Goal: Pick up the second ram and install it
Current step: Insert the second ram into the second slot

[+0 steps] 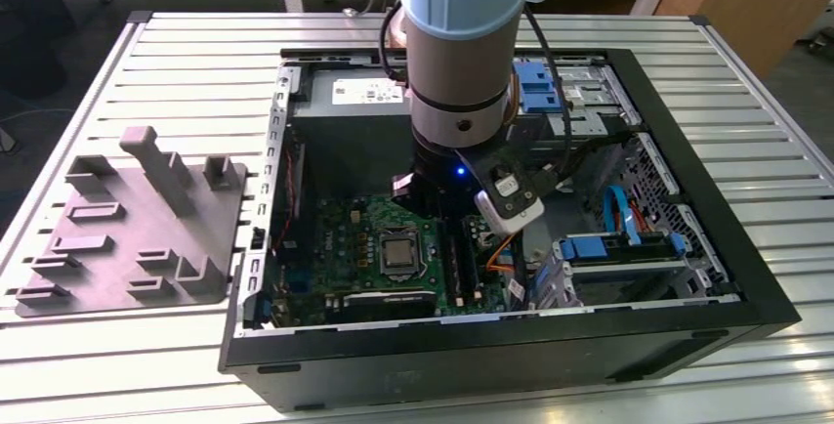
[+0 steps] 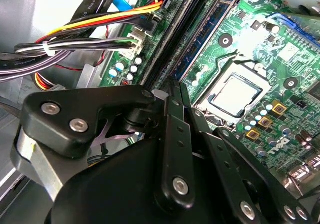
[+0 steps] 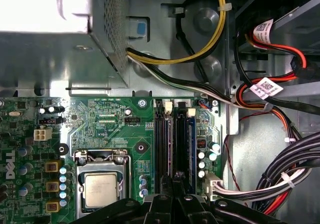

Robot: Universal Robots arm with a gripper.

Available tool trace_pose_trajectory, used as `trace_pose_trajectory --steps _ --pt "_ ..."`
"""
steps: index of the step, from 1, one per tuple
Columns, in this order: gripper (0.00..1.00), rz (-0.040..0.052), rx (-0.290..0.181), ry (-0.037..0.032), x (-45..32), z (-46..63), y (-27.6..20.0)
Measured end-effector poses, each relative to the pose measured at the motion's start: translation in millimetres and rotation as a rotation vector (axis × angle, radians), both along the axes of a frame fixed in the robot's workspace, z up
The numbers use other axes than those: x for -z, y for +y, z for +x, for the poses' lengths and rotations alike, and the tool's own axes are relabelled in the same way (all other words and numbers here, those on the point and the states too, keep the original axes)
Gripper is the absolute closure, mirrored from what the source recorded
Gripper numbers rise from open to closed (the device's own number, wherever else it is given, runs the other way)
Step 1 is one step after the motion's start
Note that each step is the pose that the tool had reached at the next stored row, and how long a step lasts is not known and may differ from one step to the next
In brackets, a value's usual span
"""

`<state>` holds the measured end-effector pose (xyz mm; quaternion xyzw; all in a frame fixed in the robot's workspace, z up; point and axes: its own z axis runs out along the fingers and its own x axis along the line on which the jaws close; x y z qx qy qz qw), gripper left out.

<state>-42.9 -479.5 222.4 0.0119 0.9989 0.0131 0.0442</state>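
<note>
My gripper [image 3: 173, 185] is low inside the open computer case [image 1: 521, 338], its black fingers [image 2: 172, 114] drawn together over the row of long dark memory slots [image 3: 165, 139] beside the processor socket [image 3: 102, 189]. In both wrist views the tips meet right above those slots. One stick with a blue edge [image 3: 192, 139] stands in the outermost slot [image 2: 207, 31]. The second ram cannot be told apart from the dark slots under the fingertips, and any stick pinched between them is hidden. In the exterior view the arm's wrist [image 1: 456, 121] hangs over the motherboard [image 1: 378, 248].
A grey moulded tray [image 1: 131, 238] with upright posts lies on the slatted table at the exterior view's left. Bundled cables [image 3: 280, 174] run close beside the slots. The power supply box [image 3: 55, 34] and drive bays with blue clips [image 1: 612, 248] crowd the case.
</note>
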Motion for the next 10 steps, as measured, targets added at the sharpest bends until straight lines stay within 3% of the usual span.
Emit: trace_pose_trajectory --steps 10 --pt "0.89 0.0000 0.000 -0.0003 0.9 -0.9 0.0"
